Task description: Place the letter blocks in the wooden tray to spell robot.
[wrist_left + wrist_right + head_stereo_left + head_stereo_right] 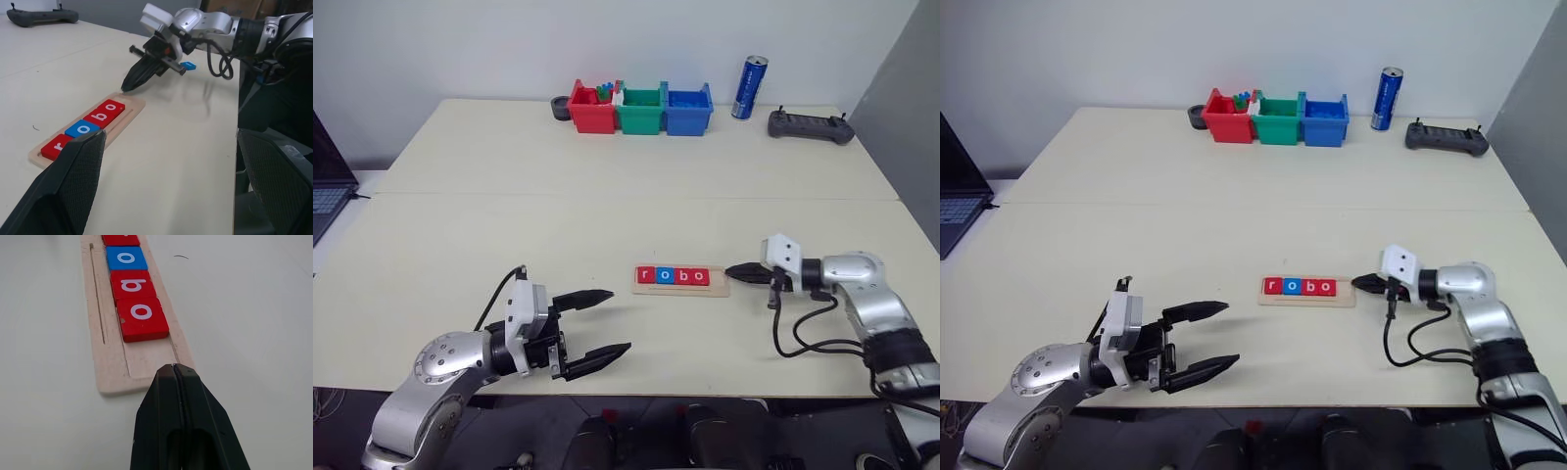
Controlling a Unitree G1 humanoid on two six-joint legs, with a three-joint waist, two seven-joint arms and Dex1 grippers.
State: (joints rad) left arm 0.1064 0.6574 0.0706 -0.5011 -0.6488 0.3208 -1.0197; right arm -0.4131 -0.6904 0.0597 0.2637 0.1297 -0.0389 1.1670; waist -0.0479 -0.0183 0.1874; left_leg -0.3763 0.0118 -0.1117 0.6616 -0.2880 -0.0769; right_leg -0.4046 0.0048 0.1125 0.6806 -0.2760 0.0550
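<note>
On the pale cream tabletop (607, 206), the long pale wooden tray (721, 286) holds four red and blue square letter blocks (674, 276) reading r, o, b, o, its last slot bare. A small blue tile (188, 65), likely the t, lies behind the right arm; reaching back could nudge the tray.

The right end effector (732, 272) is closed and empty, just beside the tray's end. The left end effector (607, 321) gapes wide, holding nothing.

Count from my side: four letter blocks (674, 276) in one wooden tray (719, 289), three red, one blue. A fifth blue block (188, 65). Three plastic bins (640, 110). One can (749, 87). One controller (810, 125).
</note>
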